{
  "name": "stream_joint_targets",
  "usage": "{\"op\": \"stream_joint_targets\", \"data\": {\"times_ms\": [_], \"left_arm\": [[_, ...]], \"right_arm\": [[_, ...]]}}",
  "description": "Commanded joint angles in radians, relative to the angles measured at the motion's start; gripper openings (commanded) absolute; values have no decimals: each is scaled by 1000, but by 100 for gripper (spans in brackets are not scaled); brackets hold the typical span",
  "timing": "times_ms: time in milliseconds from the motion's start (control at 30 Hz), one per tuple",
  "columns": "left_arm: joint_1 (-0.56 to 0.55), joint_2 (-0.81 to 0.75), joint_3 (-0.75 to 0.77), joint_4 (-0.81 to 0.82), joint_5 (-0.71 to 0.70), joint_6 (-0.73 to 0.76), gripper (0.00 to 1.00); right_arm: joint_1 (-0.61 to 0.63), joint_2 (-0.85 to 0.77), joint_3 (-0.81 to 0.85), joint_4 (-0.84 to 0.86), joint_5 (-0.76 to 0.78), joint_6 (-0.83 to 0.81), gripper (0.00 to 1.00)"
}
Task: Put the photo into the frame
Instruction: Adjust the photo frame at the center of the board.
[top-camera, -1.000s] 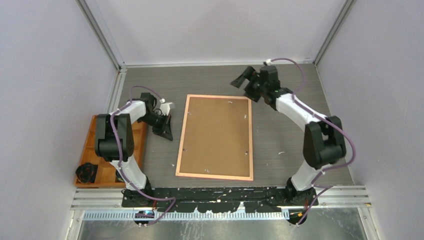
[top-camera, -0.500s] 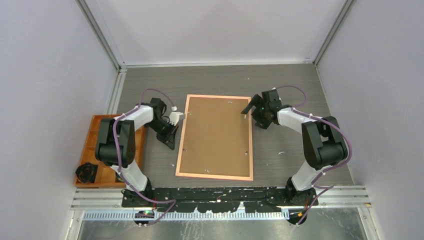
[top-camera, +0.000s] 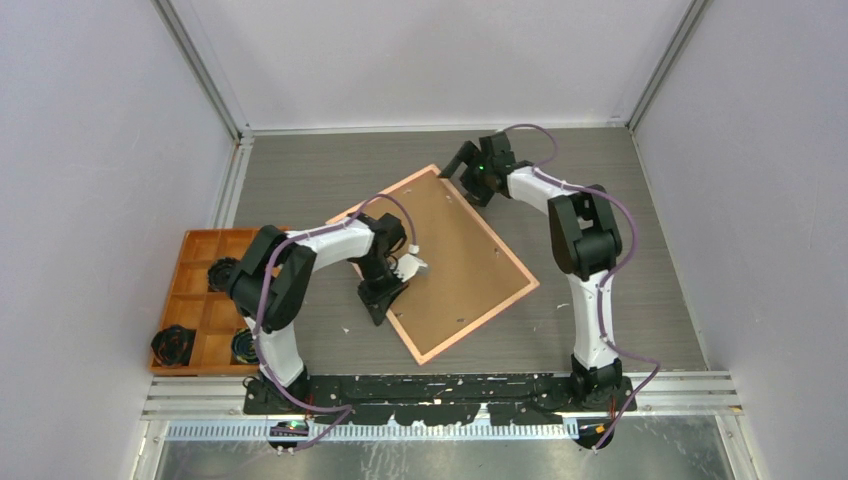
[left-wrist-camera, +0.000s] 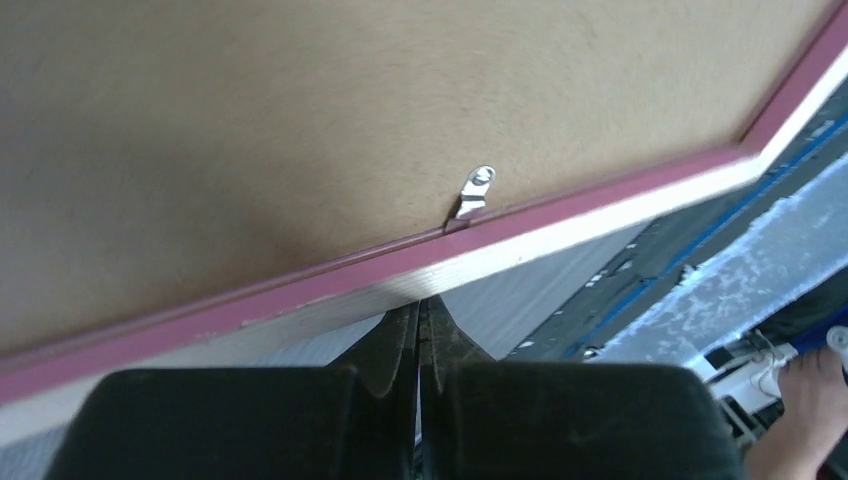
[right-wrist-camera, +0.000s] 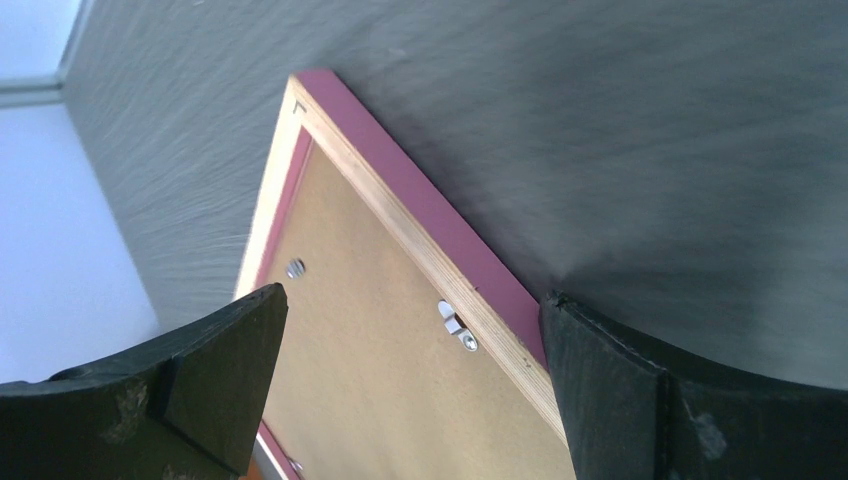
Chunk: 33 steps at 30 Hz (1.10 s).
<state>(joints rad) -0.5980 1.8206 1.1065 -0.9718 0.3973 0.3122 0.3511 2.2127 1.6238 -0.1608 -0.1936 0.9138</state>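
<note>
L gripper (left-wrist-camera: 418, 318), clenched on nothing, butts its tips vs the frame (left-wrist-camera: 300, 283) edge just below a metal clip (left-wrist-camera: 475, 192), prob. to nudge or steady it. R gripper (right-wrist-camera: 412, 305) gapes wide astride the far corner. Frame lies back-up, skewed on the table (top-camera: 650, 200), brown board (top-camera: 450, 250) in it; photo not in view, maybe under the board.

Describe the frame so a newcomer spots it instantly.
Look at the middle of the grey table: the largest flat rectangle lies diagonally. That is the frame, back up, a thin pink-and-wood border around a brown backing board, unlike the orange compartment tray at the left edge.
</note>
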Motion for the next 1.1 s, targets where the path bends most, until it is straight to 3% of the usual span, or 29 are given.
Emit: {"op": "stream_joint_targets", "data": {"times_ms": [0, 100, 233, 333, 433, 533, 633, 800, 900, 1067], "left_arm": [[-112, 51, 104, 115, 116, -52, 1], [-171, 69, 140, 97, 195, -61, 10], [-162, 23, 168, -8, 310, 1, 37], [-96, -48, 194, -149, 356, 99, 51], [31, -108, 258, -274, 379, 198, 55], [183, -124, 352, -288, 305, 209, 56], [334, -82, 429, -152, 87, 102, 52], [540, 79, 544, 1, -131, -45, 33], [592, 122, 548, 71, -192, -79, 25], [581, 179, 494, 142, -249, -89, 25]], "right_arm": [[115, 88, 189, -106, -262, 23, 100], [131, 128, 268, -189, -303, -33, 100], [64, 24, 218, -233, -209, -104, 100], [-8, -111, 158, -267, -100, -158, 100], [-64, -257, 60, -287, -4, -195, 100], [-92, -398, -75, -308, 59, -208, 100], [-95, -560, -258, -326, 150, -207, 100], [-100, -882, -609, -322, 190, -117, 100], [-102, -1072, -795, -334, 191, -46, 100], [-102, -1339, -1040, -373, 158, 56, 100]]}}
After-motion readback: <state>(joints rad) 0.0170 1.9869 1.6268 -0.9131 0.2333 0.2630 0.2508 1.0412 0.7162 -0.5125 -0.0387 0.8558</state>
